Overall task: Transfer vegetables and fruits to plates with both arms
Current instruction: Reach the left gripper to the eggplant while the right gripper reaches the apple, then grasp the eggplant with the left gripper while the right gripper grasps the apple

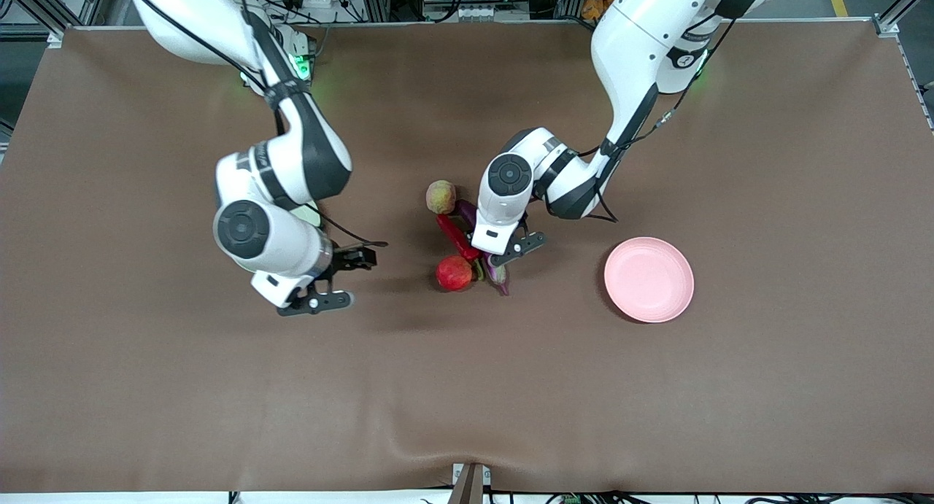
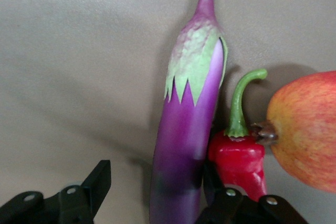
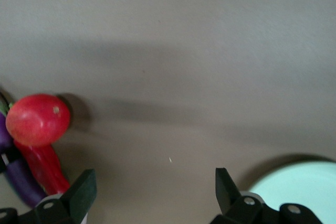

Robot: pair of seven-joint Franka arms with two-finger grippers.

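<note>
The purple eggplant (image 1: 498, 273) lies mid-table beside the red chili pepper (image 1: 457, 238). The red apple (image 1: 454, 273) sits at the chili's stem end and the peach (image 1: 441, 196) at its other end. My left gripper (image 1: 514, 250) is low over the eggplant, open. In the left wrist view its fingers straddle the eggplant (image 2: 184, 129), one finger (image 2: 100, 179) apart from it and the other between it and the chili (image 2: 239, 156), with the apple (image 2: 307, 129) alongside. My right gripper (image 1: 350, 278) is open and empty over bare table. The pink plate (image 1: 649, 278) is empty. The green plate (image 3: 299, 187) is mostly hidden under the right arm.
A brown cloth (image 1: 467, 387) covers the table. The right wrist view shows the apple (image 3: 38, 119), chili (image 3: 44, 169) and eggplant (image 3: 23, 182) off to one side of my right gripper (image 3: 153, 184).
</note>
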